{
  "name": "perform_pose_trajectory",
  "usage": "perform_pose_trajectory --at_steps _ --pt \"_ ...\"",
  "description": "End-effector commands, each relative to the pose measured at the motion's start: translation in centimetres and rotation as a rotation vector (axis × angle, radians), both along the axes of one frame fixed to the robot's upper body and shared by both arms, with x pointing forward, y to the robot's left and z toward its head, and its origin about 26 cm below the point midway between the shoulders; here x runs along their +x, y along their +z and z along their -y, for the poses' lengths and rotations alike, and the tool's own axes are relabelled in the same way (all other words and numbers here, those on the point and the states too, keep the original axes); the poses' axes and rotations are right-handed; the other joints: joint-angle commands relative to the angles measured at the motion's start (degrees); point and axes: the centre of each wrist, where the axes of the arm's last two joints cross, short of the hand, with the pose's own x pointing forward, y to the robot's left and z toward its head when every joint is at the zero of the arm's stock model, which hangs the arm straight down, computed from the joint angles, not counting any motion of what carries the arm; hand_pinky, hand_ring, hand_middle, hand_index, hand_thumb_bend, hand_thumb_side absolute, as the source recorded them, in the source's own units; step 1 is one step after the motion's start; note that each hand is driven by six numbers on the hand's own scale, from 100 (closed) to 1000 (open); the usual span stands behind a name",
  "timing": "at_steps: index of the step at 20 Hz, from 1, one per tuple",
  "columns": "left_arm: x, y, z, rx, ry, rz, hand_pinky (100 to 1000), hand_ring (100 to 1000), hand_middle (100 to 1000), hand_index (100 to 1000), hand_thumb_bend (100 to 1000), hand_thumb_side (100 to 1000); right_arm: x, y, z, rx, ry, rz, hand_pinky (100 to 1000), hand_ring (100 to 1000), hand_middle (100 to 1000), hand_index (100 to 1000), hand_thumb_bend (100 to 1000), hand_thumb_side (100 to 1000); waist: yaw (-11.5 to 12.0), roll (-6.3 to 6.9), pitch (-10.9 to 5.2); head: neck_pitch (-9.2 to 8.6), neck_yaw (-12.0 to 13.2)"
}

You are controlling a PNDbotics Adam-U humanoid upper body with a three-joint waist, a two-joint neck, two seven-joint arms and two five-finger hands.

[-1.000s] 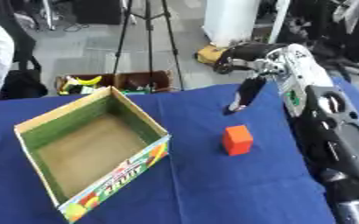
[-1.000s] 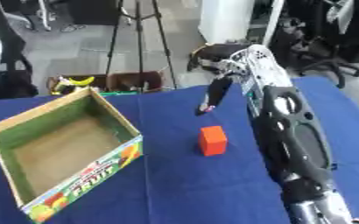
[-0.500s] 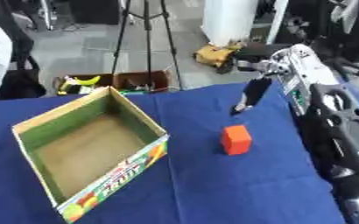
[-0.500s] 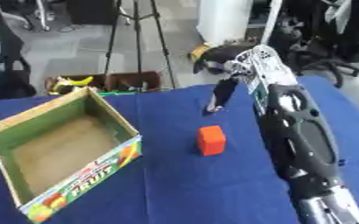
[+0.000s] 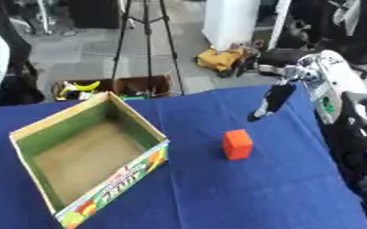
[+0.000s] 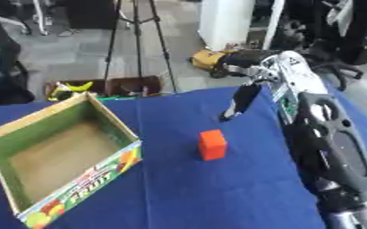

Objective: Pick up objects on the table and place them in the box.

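A desk (image 5: 218,197) covered in blue cloth fills the lower part of the view. On its left side sits an open cardboard box (image 5: 85,154), green inside its walls with a bare brown floor, set at an angle to the desk edge. Its near outer wall carries a colourful printed label with pictures of fruit; in the right eye view the word "FRUIT" can just be made out, and any other lettering is too blurred to read. The box holds nothing.

Right of the box, well apart from it, an orange block (image 5: 236,144) stands upright on the cloth, near the middle of the desk.

The robot's right arm (image 6: 327,147) comes in along the right edge, black with a white and silver section near the wrist. A small green mark shows on the white part; it cannot be read. The right hand (image 5: 270,102) hangs beyond the block, toward the far edge of the desk, with dark fingers stretched straight and pointing down and to the left. It holds nothing and is apart from the block. The fingertips do not touch the cloth.

The left hand is out of sight.
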Motion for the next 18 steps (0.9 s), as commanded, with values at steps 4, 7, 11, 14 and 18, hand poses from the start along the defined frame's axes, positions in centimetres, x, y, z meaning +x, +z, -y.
perform_pose_trajectory --at_steps 4,7,11,14,18 --pt "-0.3 1.0 -0.4 0.037 0.012 0.019 383 593 649 903 393 824 -1.2 2.0 0.4 -0.206 0.113 -0.075 880 914 846 886 661 382 -0.5 -0.17 -1.6 0.06 0.2" --pt "-0.3 1.1 -0.5 0.038 0.015 0.019 383 593 649 903 392 823 -1.4 2.0 0.3 -0.216 0.135 -0.071 880 913 844 884 660 381 -0.6 -0.3 -1.7 0.17 0.3" --pt "-0.3 1.1 -0.5 0.038 0.02 0.018 382 593 649 903 391 822 -1.7 2.0 0.4 -0.242 0.167 -0.069 879 912 842 883 662 378 -1.0 -0.48 -1.73 0.34 0.5" --pt "-0.3 1.2 -0.6 0.04 0.022 0.019 382 593 649 903 390 821 -1.9 1.8 0.6 -0.259 0.191 -0.076 878 913 843 882 658 373 -1.4 -0.53 -1.72 0.42 0.7" --pt "-0.3 1.2 -0.6 0.04 0.023 0.02 382 593 649 903 388 820 -2.1 1.4 0.8 -0.287 0.212 -0.082 879 914 843 880 653 368 -1.5 -0.56 -1.7 0.47 0.8"
